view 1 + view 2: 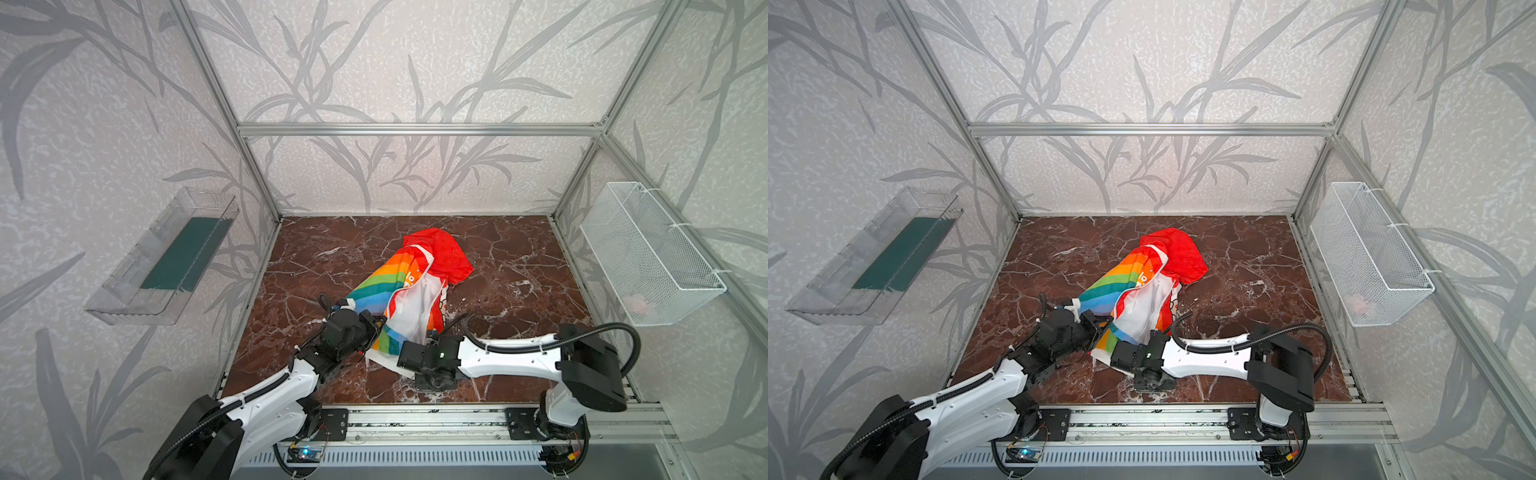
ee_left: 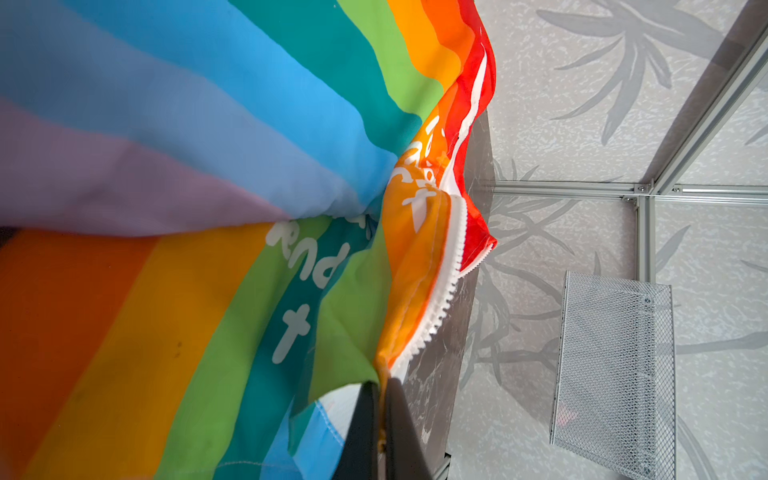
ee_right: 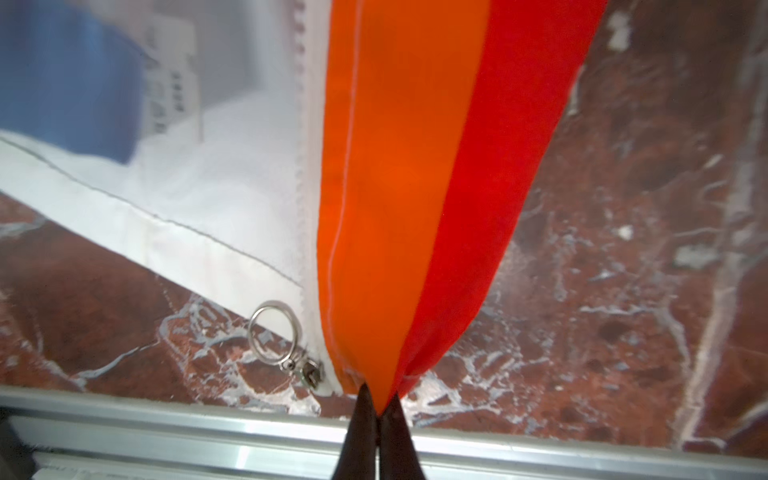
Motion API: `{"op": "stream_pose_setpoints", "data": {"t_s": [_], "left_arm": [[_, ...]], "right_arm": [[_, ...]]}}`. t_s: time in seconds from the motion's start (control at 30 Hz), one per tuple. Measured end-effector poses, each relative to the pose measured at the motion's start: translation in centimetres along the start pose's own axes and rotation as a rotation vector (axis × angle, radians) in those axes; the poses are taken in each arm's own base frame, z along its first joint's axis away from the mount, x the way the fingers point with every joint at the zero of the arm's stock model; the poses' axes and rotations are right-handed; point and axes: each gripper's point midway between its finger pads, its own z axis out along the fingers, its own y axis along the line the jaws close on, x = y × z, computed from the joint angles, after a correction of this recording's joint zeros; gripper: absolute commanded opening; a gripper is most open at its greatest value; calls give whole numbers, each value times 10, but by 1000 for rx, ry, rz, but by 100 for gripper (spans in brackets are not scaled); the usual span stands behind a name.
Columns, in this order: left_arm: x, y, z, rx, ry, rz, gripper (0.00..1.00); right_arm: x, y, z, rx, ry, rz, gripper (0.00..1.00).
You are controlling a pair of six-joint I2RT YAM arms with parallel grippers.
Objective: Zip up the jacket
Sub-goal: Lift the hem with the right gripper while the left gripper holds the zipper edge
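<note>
The rainbow-striped jacket [image 1: 388,286] [image 1: 1121,282] lies crumpled mid-table, its red hood [image 1: 446,253] toward the back, its front open with white lining showing. My left gripper [image 2: 381,384] is shut on the orange front edge beside the white zipper teeth [image 2: 440,307]; in both top views it sits at the jacket's near left [image 1: 379,321] [image 1: 1106,322]. My right gripper [image 3: 378,399] is shut on the orange-red bottom corner of the other front edge. Right beside that grip hang the zipper slider [image 3: 309,372] and its metal ring pull [image 3: 272,332]. In both top views that gripper [image 1: 399,355] [image 1: 1113,353] is at the hem.
The brown marble tabletop [image 1: 324,257] is fenced by aluminium posts. A metal rail [image 1: 415,415] runs along the front edge, close to my right gripper. A white wire basket [image 1: 648,253] hangs on the right wall and a clear plastic tray [image 1: 166,257] on the left wall.
</note>
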Motion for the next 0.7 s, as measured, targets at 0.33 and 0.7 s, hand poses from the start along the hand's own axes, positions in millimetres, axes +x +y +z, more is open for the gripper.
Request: {"op": "stream_pose_setpoints", "data": {"t_s": [0.33, 0.7], "left_arm": [[8, -22, 50, -13, 115, 30, 0], [-5, -70, 78, 44, 98, 117, 0]], "right_arm": [[-69, -71, -59, -255, -287, 76, 0], [-115, -127, -158, -593, -739, 128, 0]]}}
